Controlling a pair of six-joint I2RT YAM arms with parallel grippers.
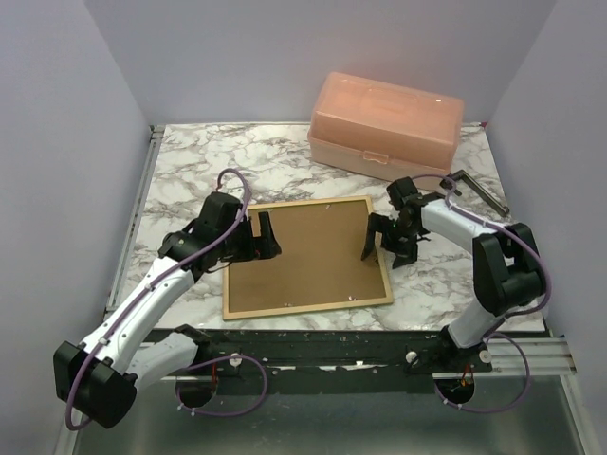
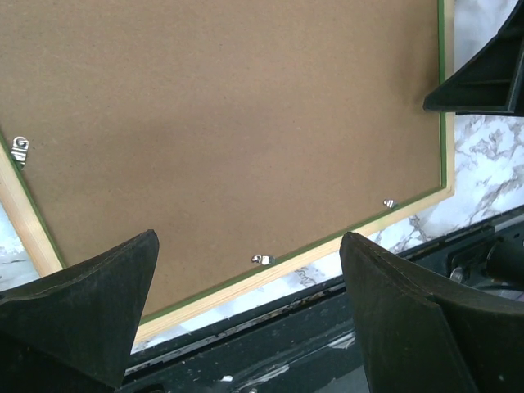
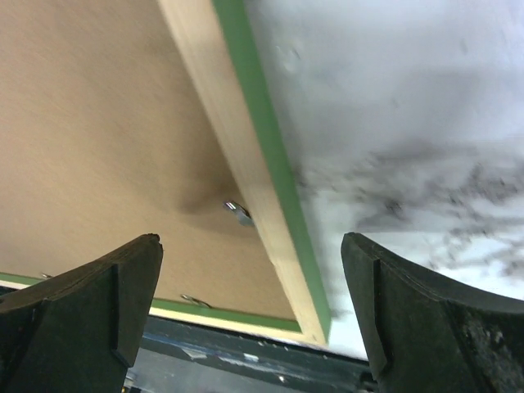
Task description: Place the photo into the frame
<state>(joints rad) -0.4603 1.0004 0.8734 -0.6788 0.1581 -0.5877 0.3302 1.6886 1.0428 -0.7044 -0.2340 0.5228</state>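
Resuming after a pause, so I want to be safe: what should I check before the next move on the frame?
1. Left gripper open: ok.
2. Right gripper open: ok.
3. Frame flat on the table, back up: ok.
4. Backing panel sitting inside the frame: ok.
5. Clips turned to lock the panel: cannot tell.
6. Photo in the frame: cannot tell, none in view.

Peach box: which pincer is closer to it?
Right. The right pincer hangs over the right edge of the frame, just in front of the box; the left pincer is over its left side, farther away.
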